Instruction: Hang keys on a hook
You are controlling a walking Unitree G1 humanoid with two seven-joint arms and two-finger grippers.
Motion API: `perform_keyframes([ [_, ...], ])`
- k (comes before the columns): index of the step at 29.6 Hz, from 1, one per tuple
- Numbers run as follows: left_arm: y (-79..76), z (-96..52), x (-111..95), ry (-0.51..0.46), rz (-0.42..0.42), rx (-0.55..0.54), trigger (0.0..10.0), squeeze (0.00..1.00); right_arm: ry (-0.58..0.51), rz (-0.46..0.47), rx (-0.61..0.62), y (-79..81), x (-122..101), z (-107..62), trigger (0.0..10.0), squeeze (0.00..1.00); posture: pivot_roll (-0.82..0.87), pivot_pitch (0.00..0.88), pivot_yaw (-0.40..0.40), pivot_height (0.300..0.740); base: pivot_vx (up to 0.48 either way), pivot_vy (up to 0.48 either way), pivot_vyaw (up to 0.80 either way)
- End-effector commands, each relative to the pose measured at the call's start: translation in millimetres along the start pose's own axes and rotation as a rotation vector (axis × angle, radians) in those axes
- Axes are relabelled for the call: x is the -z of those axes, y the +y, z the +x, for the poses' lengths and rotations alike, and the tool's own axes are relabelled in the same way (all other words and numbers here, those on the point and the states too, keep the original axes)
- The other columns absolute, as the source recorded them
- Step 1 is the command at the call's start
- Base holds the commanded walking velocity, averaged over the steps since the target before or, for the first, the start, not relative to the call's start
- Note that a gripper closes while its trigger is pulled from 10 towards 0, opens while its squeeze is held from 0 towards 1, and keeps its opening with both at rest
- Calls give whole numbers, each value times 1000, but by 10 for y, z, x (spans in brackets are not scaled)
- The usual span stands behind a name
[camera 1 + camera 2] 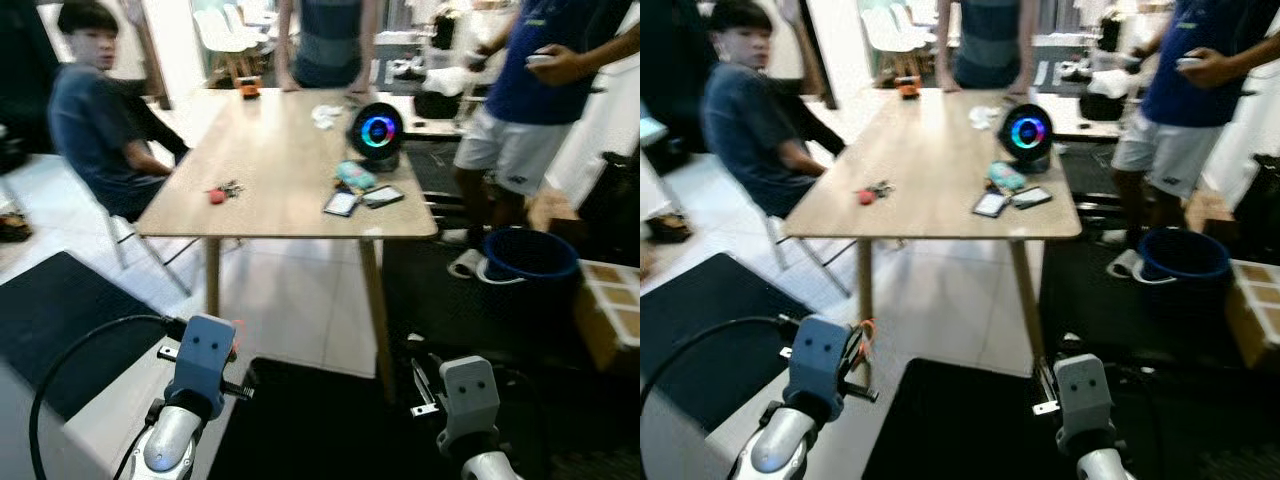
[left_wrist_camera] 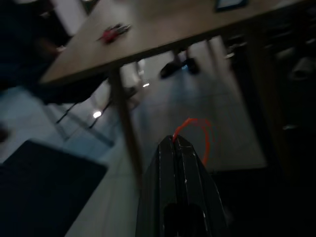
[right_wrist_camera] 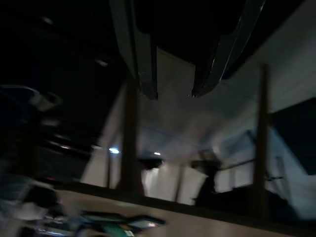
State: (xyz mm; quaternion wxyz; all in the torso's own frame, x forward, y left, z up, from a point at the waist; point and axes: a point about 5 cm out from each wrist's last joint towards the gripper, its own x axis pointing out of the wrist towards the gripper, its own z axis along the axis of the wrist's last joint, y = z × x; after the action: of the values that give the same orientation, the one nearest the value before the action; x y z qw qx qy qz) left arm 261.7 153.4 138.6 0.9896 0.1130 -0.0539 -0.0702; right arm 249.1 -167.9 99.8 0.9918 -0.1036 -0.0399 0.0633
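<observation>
Keys (image 1: 224, 190) with a red tag lie on the wooden table (image 1: 280, 165), near its left edge, close to the seated person (image 1: 98, 115). Toward the right edge stand a round speaker with a glowing ring (image 1: 376, 132), a teal object (image 1: 355, 177) and two phones (image 1: 341, 203) near the front right corner. Two more people stand at the far end and the right side; a dark blue bucket (image 1: 530, 255) sits on the floor to the right. Both arms hang low before the table. The left gripper (image 2: 175, 143) has its fingers pressed together, a thin red loop (image 2: 195, 133) by the tips. The right gripper (image 3: 173, 91) is spread apart, holding nothing.
</observation>
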Motion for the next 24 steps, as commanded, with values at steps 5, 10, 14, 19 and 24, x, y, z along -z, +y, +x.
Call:
perform_keyframes([
  [5, 15, -17, 20, 6, 10, -2, 10000, 0, 11, 10, -16, 38, 28, -19, 10000, 0, 40, 105, 73, 740, -272, 0, 642],
  [10, 11, -13, 23, 6, 11, 0, 10000, 0, 9, 13, -21, 47, 27, -17, 10000, 0, 36, 103, 74, 740, -266, 0, 669],
  [14, 8, -12, 25, 6, 11, 1, 10000, 0, 8, 14, -24, 52, 26, -16, 10000, 0, 35, 102, 73, 740, -262, 0, 672],
  [19, 9, -12, 30, 7, 11, 2, 10000, 0, 8, 15, -28, 59, 25, -12, 10000, 0, 35, 99, 72, 740, -259, 0, 671],
  [24, 12, -15, 34, 7, 12, 2, 10000, 0, 6, 17, -29, 67, 23, -8, 10000, 0, 35, 98, 74, 740, -251, 0, 669],
])
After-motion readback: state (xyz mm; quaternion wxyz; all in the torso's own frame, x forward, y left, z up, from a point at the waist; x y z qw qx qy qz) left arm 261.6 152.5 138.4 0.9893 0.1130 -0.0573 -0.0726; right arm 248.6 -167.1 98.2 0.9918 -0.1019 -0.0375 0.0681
